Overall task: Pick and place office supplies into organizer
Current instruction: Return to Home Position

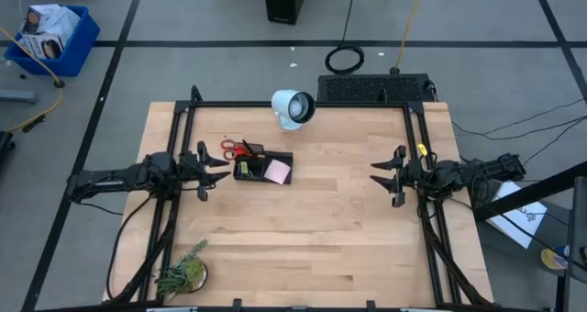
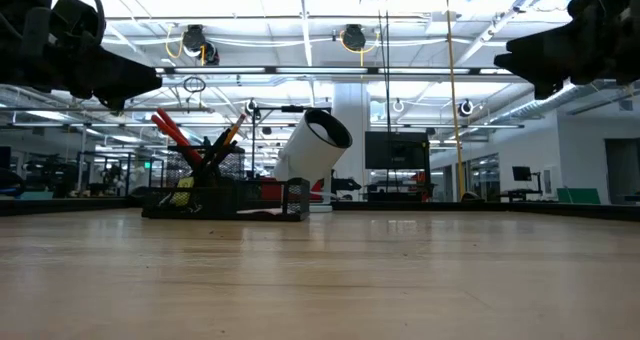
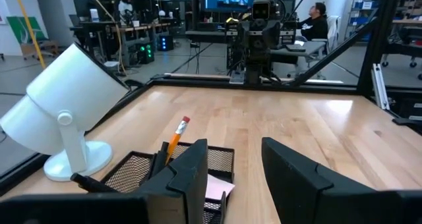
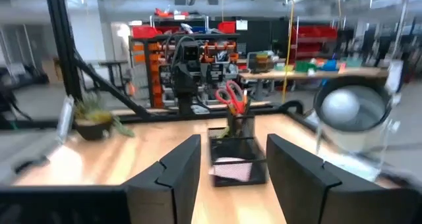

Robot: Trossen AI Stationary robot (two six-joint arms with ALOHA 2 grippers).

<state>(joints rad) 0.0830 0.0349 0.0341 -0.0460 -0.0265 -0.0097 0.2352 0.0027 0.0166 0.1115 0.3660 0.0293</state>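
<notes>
Found black mesh rectangular organizer (image 1: pixel 273 156), long axis aimed at left gripper (image 1: pixel 223 169) just beside it, right gripper (image 1: pixel 376 173) well apart; both spread-fingered.

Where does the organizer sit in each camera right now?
High: organizer left of centre, just off the left gripper; right gripper opposite.
Low: organizer left, mid-distance.
Left wrist: organizer close, past the fingers.
Right wrist: organizer centre, far across.
Shared landmark: white lamp beside it.
</notes>
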